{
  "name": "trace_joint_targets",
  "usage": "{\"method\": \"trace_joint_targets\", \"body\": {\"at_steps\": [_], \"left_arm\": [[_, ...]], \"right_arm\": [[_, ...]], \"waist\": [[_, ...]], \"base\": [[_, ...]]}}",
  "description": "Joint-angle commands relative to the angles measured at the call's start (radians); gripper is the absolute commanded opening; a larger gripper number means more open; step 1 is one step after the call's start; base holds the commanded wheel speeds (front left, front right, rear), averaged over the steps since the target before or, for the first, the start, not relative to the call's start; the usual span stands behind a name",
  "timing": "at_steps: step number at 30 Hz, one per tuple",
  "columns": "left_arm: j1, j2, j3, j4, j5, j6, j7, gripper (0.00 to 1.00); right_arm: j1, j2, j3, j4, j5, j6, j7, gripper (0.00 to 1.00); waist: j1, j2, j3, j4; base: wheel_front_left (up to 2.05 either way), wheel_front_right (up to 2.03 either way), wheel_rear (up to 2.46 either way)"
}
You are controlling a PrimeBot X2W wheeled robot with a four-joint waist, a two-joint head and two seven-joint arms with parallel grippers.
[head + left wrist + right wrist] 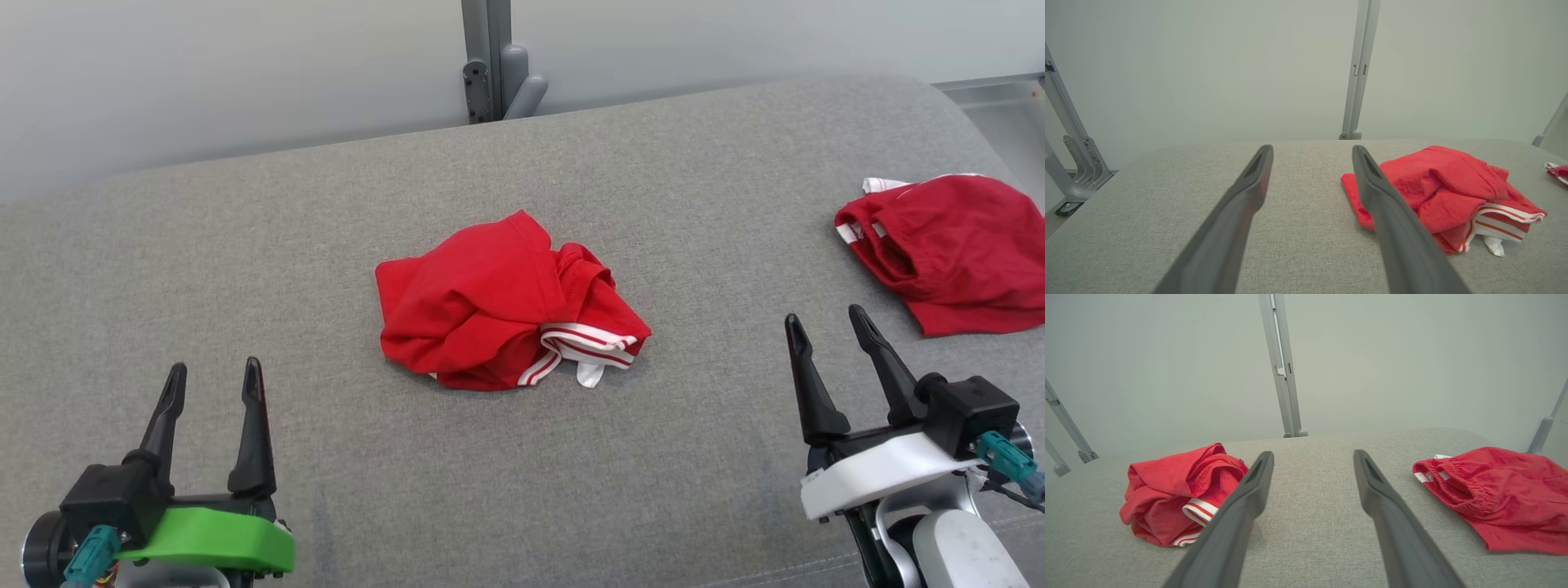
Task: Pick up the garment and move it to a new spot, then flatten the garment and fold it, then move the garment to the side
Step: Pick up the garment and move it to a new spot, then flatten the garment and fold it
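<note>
Crumpled red garment (506, 310), folds hiding its shape, second garment (955, 253) cut off at right, left pincer (215, 366) and right pincer (823, 314) spread wide, empty

Jaws apart: left gripper (215, 365), right gripper (823, 314)

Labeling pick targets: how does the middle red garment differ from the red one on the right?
The middle garment is bunched in a heap; the right garment lies flatter, elastic waistband open. The middle garment shows a red-striped white band; the right garment only small white patches at its edge. Both are red, resting on the grey surface.
</note>
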Motion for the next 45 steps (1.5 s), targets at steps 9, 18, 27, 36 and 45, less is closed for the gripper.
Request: {"method": "trace_joint_targets", "body": {"at_steps": [9,18,27,36,45], "left_arm": [[0.038,0.005,-0.011,-0.029,-0.002,0.018,0.03,1.0],[0.026,0.008,-0.017,-0.025,-0.006,0.023,0.032,1.0],[-0.004,0.009,-0.025,-0.033,-0.001,0.026,0.036,1.0],[-0.089,-0.014,-0.057,-0.013,0.006,0.008,0.017,1.0],[-0.164,-0.047,-0.085,0.041,0.0,-0.01,-0.03,1.0]], "right_arm": [[0.032,0.007,-0.013,-0.024,0.007,0.0,0.016,1.0],[0.034,0.01,-0.02,-0.03,0.009,0.0,0.018,1.0],[0.007,0.002,0.007,-0.015,0.01,0.0,0.027,1.0],[-0.126,-0.037,0.183,0.073,0.029,0.0,0.029,1.0],[-0.305,-0.085,0.344,0.238,0.08,0.0,0.032,1.0]], "waist": [[0.0,0.0,-0.021,-0.002],[0.0,0.0,-0.017,0.003],[0.0,0.0,0.006,0.013],[0.0,0.0,0.09,0.093],[0.0,0.0,0.152,0.193]], "base": [[0.0,0.0,0.0],[0.0,0.0,0.0],[0.0,0.0,0.0],[0.0,0.0,0.0],[0.0,0.0,0.0]]}}
